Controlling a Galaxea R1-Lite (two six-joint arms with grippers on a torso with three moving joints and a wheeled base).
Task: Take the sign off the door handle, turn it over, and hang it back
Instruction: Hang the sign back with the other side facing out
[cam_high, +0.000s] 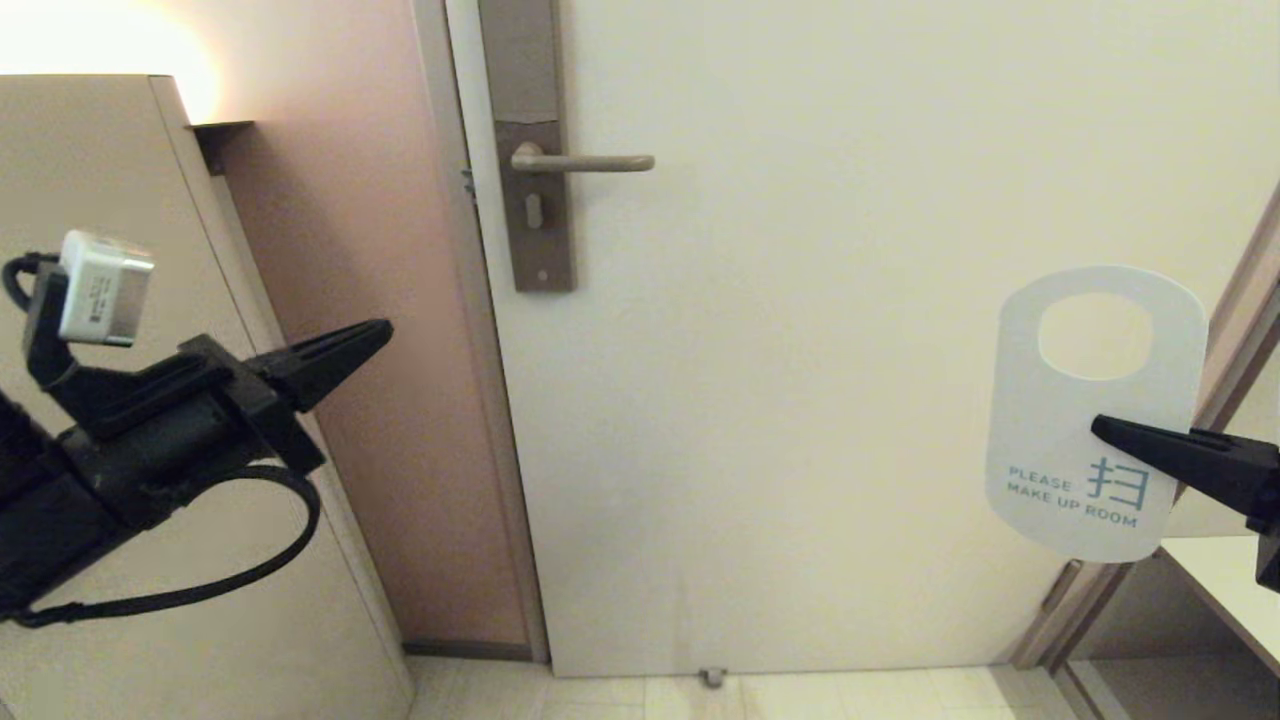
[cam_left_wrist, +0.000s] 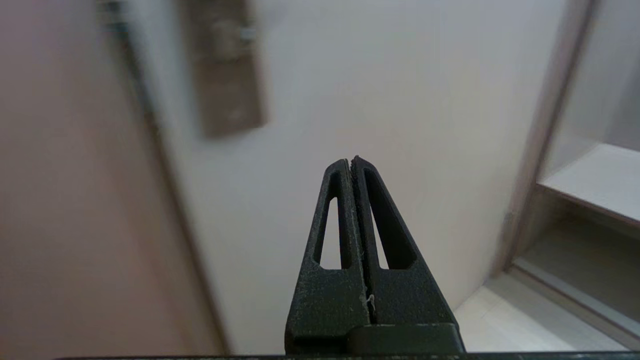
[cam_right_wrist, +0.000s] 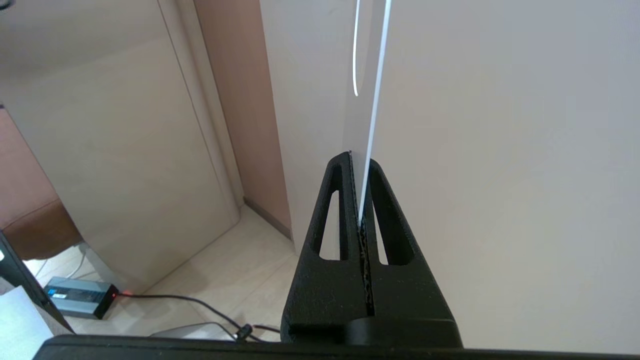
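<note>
Right of slim taupe-metal lever door handle (cam_high: 583, 162) & well below it: flat white rounded-end sign (cam_high: 1095, 420), blue "PLEASE MAKE UP ROOM" txt, pinched in closed black right gripper (cam_high: 1098, 427). Left of handle: black left gripper (cam_high: 385, 328), closed, empty.

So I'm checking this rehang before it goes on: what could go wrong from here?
1. The right hand pinches the sign only near its right edge, so the thin card could twist or slip.
2. The sign's hole sits far right of and below the door handle, so it may miss the lever's tip.
3. The shut left hand is empty and far away, so it cannot steady the sign.
</note>
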